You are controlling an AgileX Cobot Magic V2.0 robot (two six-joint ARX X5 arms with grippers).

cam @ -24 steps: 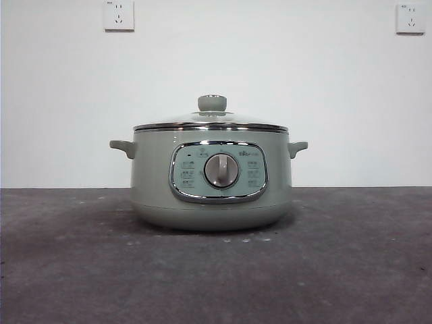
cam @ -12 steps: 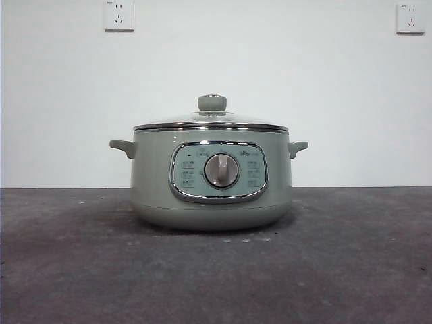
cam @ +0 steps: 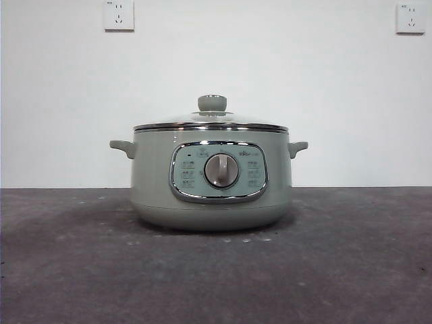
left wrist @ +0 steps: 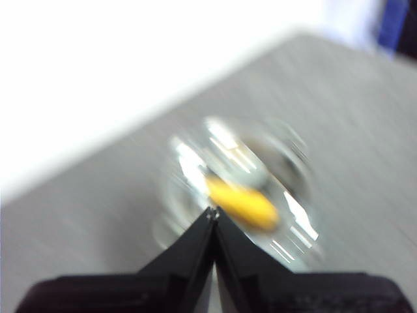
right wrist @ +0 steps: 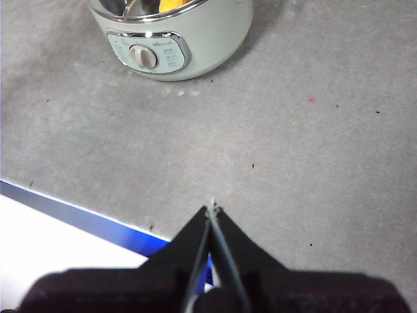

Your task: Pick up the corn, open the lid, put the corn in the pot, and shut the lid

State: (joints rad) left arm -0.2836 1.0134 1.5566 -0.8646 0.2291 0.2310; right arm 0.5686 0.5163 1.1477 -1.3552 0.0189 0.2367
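Note:
The sage-green pot stands in the middle of the table with the glass lid resting on it, knob up. In the blurred left wrist view the yellow corn lies inside the pot under the shiny lid. My left gripper hangs above it, shut and holding nothing. The right wrist view shows the pot far off, with a bit of the corn showing through the top. My right gripper is shut and empty over the table's near edge. Neither arm shows in the front view.
The grey table stretches around the pot on all sides. Two wall sockets sit high on the white wall behind. A blue strip marks the table's edge near my right gripper.

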